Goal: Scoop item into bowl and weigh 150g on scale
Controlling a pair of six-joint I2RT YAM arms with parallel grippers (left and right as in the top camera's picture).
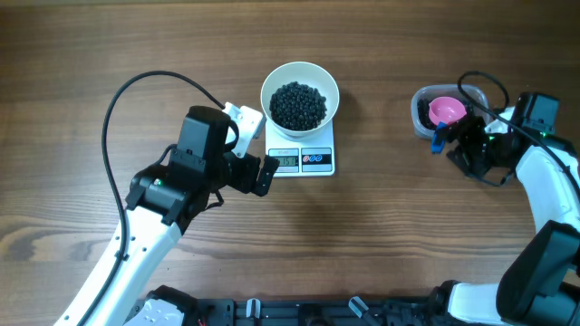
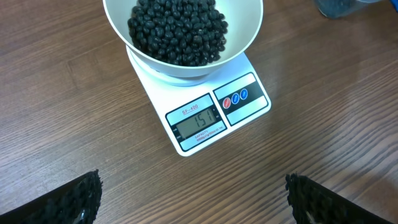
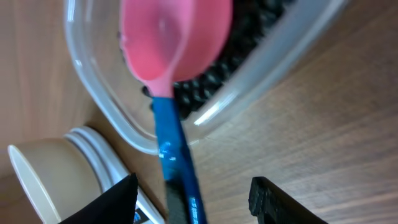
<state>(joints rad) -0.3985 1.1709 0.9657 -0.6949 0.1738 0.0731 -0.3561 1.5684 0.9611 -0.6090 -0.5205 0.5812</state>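
Observation:
The white bowl [image 1: 268, 91] stands on the scale [image 1: 313, 161], filled with the item, small black beans [image 1: 299, 105]. In the left wrist view the beans [image 2: 177, 28] fill the bowl [image 2: 245, 43], and the scale [image 2: 249, 102] reads 151. My left gripper [image 1: 256, 149] hovers open just left of the scale, holding nothing. A pink scoop [image 1: 446, 110] lies in the clear tub [image 1: 421, 113]. Its blue handle [image 3: 171, 143] sticks out over the rim. My right gripper [image 3: 196, 196] is open around the handle, with a gap on each side.
The clear tub [image 3: 249, 87] at the far right still holds black beans [image 3: 249, 43] under the scoop [image 3: 177, 34]. Black cables loop over the wooden table by both arms. The table's front edge runs along the arm bases.

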